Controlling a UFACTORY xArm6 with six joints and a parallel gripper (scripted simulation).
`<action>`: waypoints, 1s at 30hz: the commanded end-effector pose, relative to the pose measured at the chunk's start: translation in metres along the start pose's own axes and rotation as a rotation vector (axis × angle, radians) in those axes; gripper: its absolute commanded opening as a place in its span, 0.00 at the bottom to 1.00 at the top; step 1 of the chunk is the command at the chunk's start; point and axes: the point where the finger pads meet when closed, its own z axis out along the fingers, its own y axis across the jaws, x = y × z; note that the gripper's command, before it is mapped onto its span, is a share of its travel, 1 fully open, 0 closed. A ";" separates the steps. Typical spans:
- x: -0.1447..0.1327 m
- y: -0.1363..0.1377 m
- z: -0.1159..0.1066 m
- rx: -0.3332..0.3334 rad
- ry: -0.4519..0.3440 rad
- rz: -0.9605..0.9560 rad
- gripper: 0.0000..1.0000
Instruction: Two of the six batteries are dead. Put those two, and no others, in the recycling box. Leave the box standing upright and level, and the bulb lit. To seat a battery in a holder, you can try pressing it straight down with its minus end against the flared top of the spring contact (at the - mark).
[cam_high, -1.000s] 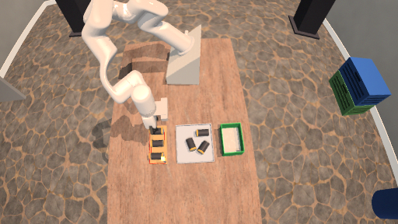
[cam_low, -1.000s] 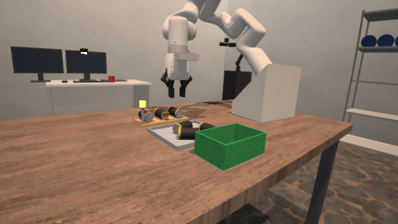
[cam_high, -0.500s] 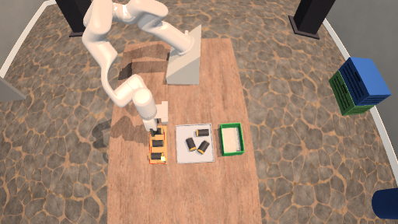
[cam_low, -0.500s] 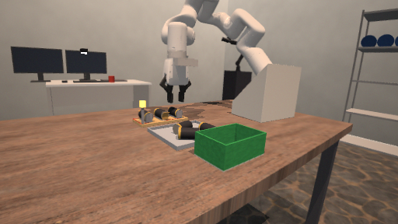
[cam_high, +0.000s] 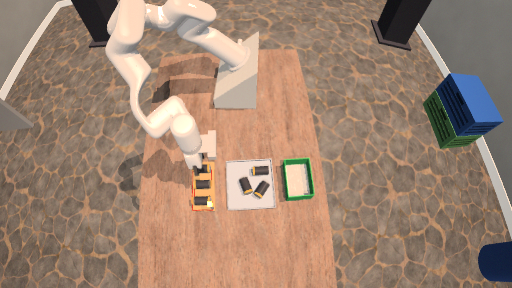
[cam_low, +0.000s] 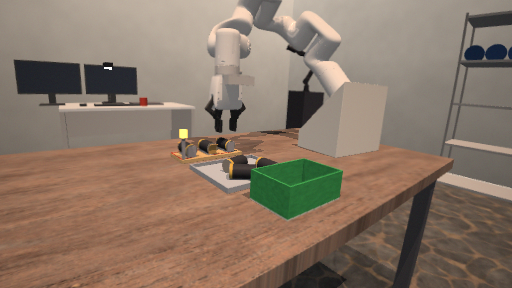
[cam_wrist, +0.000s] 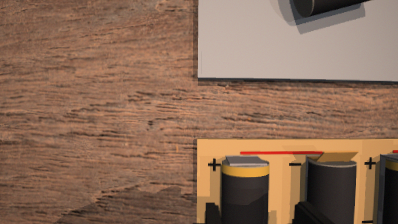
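My worktop (cam_high: 235, 250) (cam_low: 125, 210) (cam_wrist: 90, 100) is a rectangular slab of brown wood grain. Directly on it, in the top view, lie three items in a row: an orange battery holder (cam_high: 196, 193) (cam_low: 214, 156) (cam_wrist: 285, 180), a flat grey tray (cam_high: 235, 201) (cam_low: 212, 178) (cam_wrist: 250, 50) just beside it, and, past the tray, an open green box (cam_high: 286, 181) (cam_low: 295, 194), upright and level. The wedge-shaped pale base (cam_high: 240, 100) (cam_low: 360, 120) of my arm also stands on the wood, well apart from the green box.

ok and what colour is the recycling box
Green; it shows best in the exterior view.
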 end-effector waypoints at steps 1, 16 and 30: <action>0.000 0.001 -0.001 -0.003 0.000 0.001 0.51; 0.000 0.001 0.034 -0.003 0.000 0.001 0.51; 0.000 0.001 0.044 -0.003 0.000 0.001 0.51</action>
